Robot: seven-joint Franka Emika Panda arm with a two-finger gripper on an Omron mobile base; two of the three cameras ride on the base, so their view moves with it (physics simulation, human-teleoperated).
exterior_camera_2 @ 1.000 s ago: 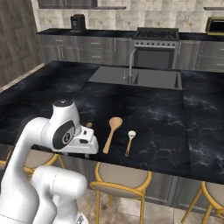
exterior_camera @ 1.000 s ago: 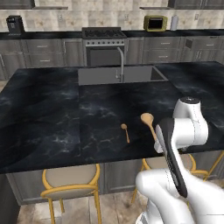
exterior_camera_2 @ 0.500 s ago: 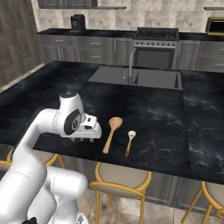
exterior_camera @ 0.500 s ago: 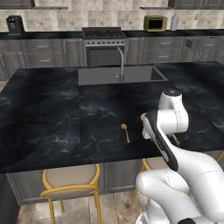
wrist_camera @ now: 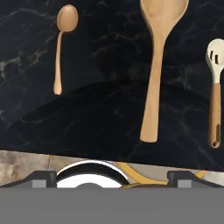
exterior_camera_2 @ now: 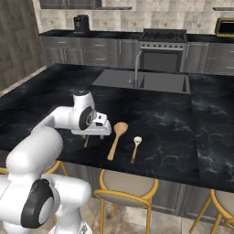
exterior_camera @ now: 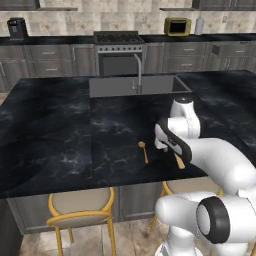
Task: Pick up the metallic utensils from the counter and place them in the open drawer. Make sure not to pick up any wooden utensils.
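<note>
Hand view, glossy black veined counter (wrist_camera: pixel 100 109), stools

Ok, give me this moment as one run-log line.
gripper: open, holding nothing | above counter edge | below it: small copper-coloured spoon, large wooden spoon, white-headed slotted spoon | nothing picked yet

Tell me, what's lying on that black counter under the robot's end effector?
Three utensils lie apart on the counter: a small copper-coloured spoon, a large wooden spoon, and a pale slotted spoon with a wooden handle. In the left base view the arm covers part of the large one.
</note>
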